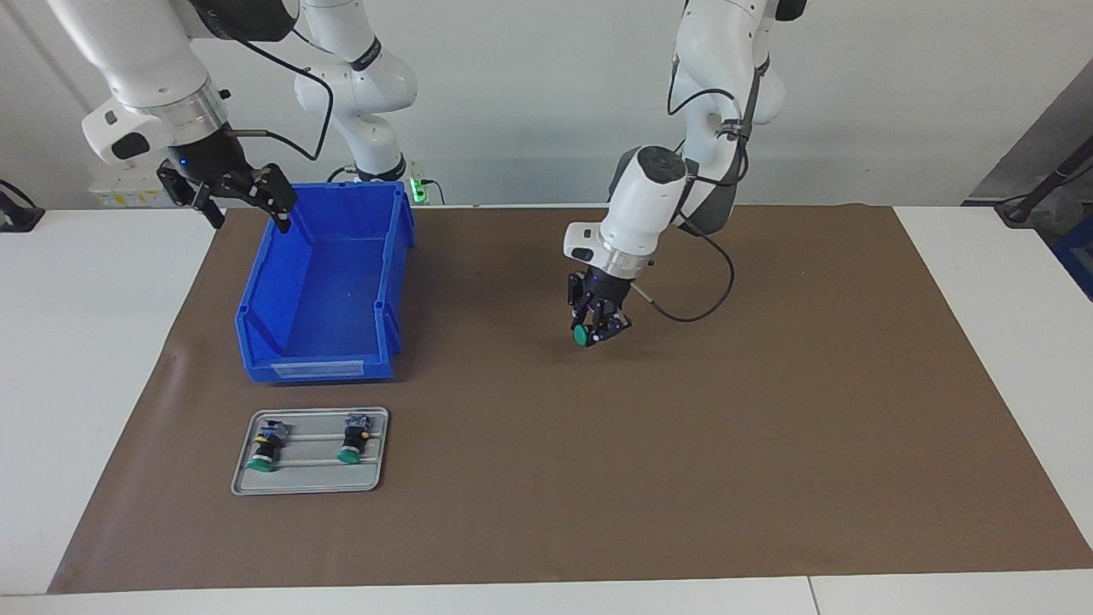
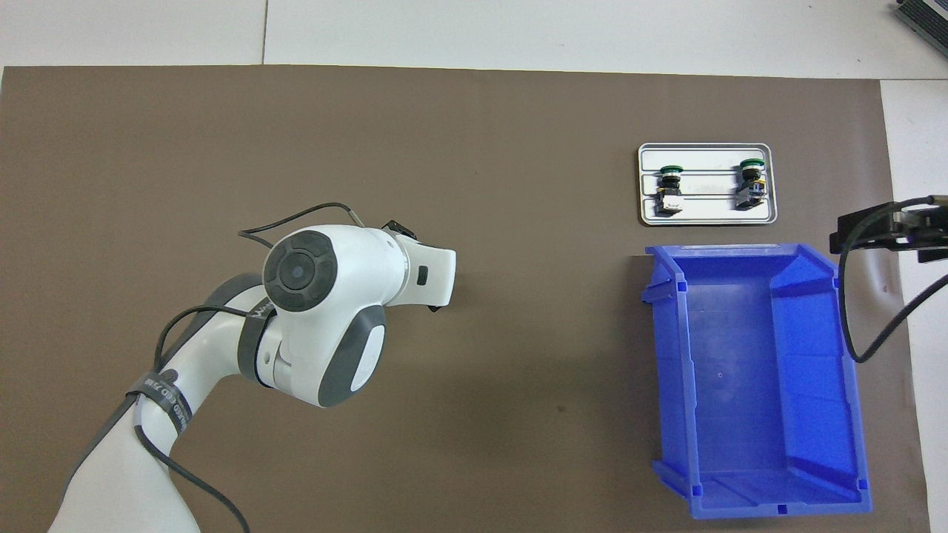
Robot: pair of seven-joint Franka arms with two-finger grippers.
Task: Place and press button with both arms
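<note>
- Surface (image 1: pixel 546 589): white, with a brown mat (image 1: pixel 683 444) over most of it.
- My left arm (image 2: pixel 311 333) comes in from the left arm's end and bends down over the middle of the mat.
- My right arm (image 1: pixel 145 77) waits, raised at the right arm's end.
- Blue bin (image 2: pixel 748 385): open top, sits on the mat toward the right arm's end, close to the robots. I see nothing in it.
- Grey tray (image 1: pixel 312 485): on the mat, just beside the bin, farther from the robots than the bin.
- My left pincer (image 1: pixel 600 323): over the bare mid-mat, pointing down, clenched on a button (image 1: pixel 584 336). Green cap faces down and out, clear of the mat. Overhead view hides this under my wrist.
- My right pincer (image 1: pixel 229 192): up in the air over the bin's edge farthest from the robots, at the right arm's end. Fingers spread, released, holding nothing.
- Two more buttons on the tray: first spare button (image 1: pixel 265 448) and second spare button (image 1: pixel 352 440), lying on their sides, side by side but apart, green caps pointing away from the robots.
</note>
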